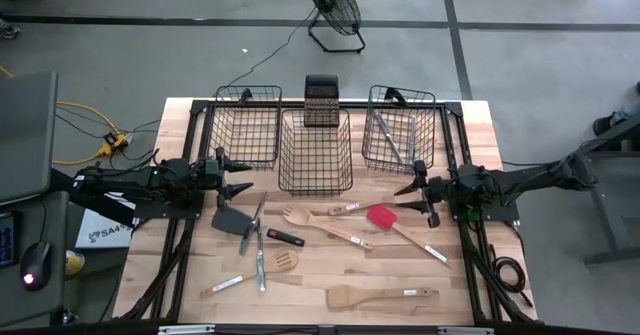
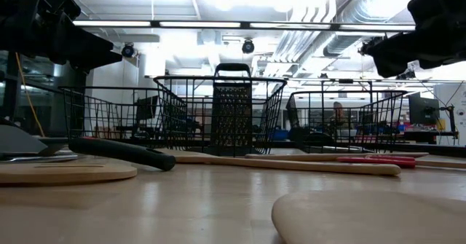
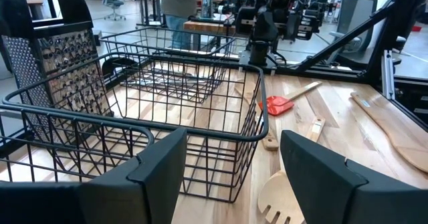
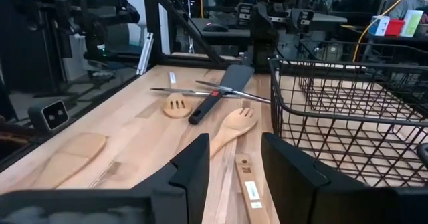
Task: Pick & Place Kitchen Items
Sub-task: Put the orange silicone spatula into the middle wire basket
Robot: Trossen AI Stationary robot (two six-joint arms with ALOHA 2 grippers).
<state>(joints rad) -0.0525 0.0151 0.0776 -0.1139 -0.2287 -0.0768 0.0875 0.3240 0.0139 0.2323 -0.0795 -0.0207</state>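
Note:
Both arms hover above the table and hold nothing. My left gripper [image 1: 245, 176] [image 3: 233, 140] is open near the left edge, facing the middle wire basket [image 1: 315, 153]. My right gripper [image 1: 405, 180] [image 4: 234, 144] is open near the right edge, just past the red spatula [image 1: 383, 217]. Lying flat on the wood between them are a black spatula [image 1: 229, 220], silver tongs [image 1: 256, 225], a wooden fork-spoon [image 1: 320, 224] [image 4: 231, 127], a slotted wooden spatula [image 1: 258, 271] and a plain wooden spatula [image 1: 380, 297]. Silver cutlery [image 1: 390, 135] lies in the right basket.
Three black wire baskets stand along the far side: left [image 1: 243, 125], middle, and right [image 1: 400, 127]. A box grater [image 1: 322, 100] stands behind the middle one. A black frame rail [image 1: 455, 145] runs round the table. Bare wood shows at the near edge [image 1: 300, 310].

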